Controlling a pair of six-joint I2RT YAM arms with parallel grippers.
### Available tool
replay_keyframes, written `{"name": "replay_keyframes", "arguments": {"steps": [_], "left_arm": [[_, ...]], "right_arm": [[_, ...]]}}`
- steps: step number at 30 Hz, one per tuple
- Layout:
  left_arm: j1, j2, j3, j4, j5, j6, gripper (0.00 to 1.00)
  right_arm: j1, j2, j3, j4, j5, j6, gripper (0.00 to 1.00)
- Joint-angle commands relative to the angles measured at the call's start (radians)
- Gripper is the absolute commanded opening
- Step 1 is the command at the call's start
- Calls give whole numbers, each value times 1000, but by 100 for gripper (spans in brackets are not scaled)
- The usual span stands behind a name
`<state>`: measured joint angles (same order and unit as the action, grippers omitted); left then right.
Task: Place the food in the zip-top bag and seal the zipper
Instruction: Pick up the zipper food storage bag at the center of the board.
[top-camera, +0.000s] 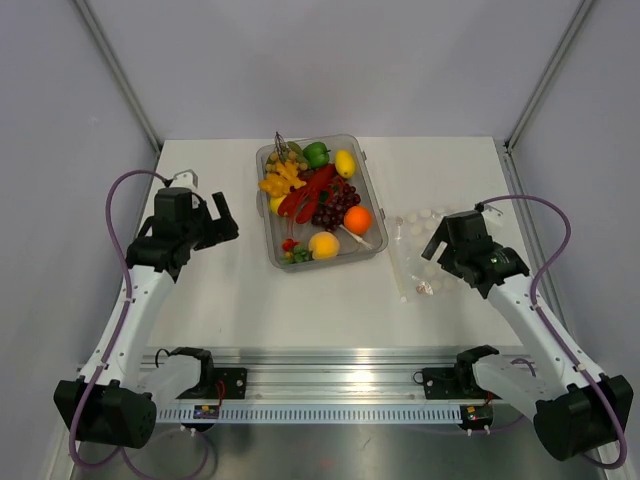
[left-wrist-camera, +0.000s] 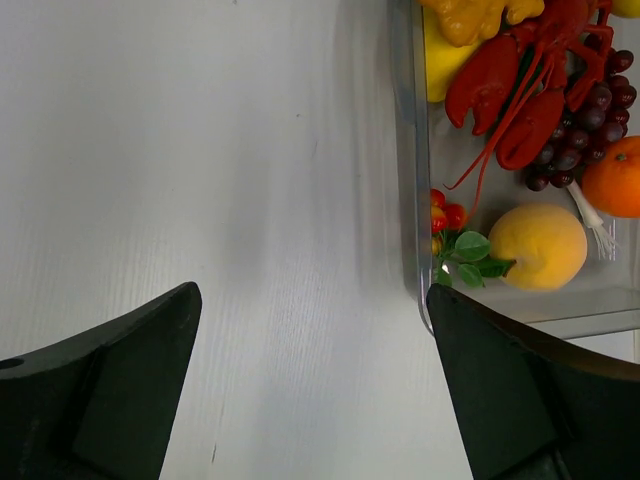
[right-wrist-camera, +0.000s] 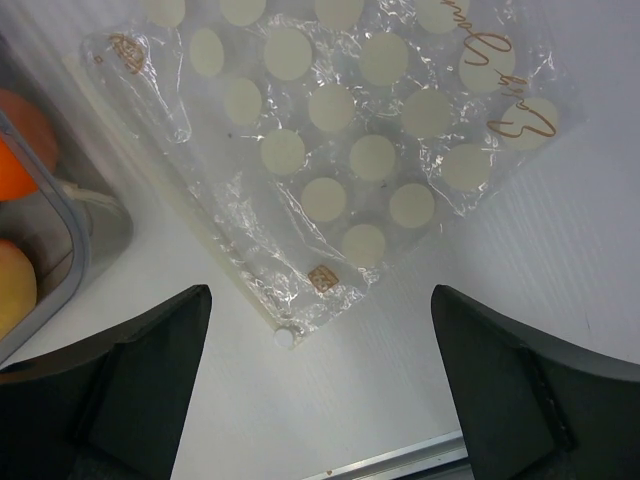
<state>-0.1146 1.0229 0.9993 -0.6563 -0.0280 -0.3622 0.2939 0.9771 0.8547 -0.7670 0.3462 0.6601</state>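
While the zip-top bag (right-wrist-camera: 350, 170) is lying flat beneath the wide-spread right gripper (right-wrist-camera: 318, 296) — its zipper (right-wrist-camera: 170, 195) running diagonally — the left gripper (left-wrist-camera: 310, 292), equally wide, is hovering beside the tray (left-wrist-camera: 408, 150) holding the food (left-wrist-camera: 538, 245).

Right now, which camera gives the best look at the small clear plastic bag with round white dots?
The right wrist view: the small clear dotted bag fills most of the frame, lying flat, with dots and crinkles sharp. The top external view shows it tiny, partly behind the right gripper. The left wrist view misses it.
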Motion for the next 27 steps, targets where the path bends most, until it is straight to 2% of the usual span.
{"name": "replay_keyframes", "arguments": {"steps": [1,6,13,18,21,24,26,27], "left_arm": [[0,2,13,17,62,8,99],[-20,0,25,17,86,26,99],[-204,43,67,-11,4,16,99],[-264,97,56,15,-13,-26,99],[-266,114,61,18,-16,-35,99],[-266,106,68,6,-48,-37,99],[-266,97,70,-2,-62,-40,99],[-266,95,71,-5,-64,-41,99]], "right_arm": [[-2,26,10,2,4,13,99],[-4,37,0,28,-47,-27,100],[-4,81,-14,66,-118,-82,100],[1,211,40,49,-160,-131,100],[36,268,58,81,-203,-186,94],[80,322,75,106,-202,-220,83],[97,350,81,132,-204,-250,62],[117,379,84,138,-204,-260,59]]}}
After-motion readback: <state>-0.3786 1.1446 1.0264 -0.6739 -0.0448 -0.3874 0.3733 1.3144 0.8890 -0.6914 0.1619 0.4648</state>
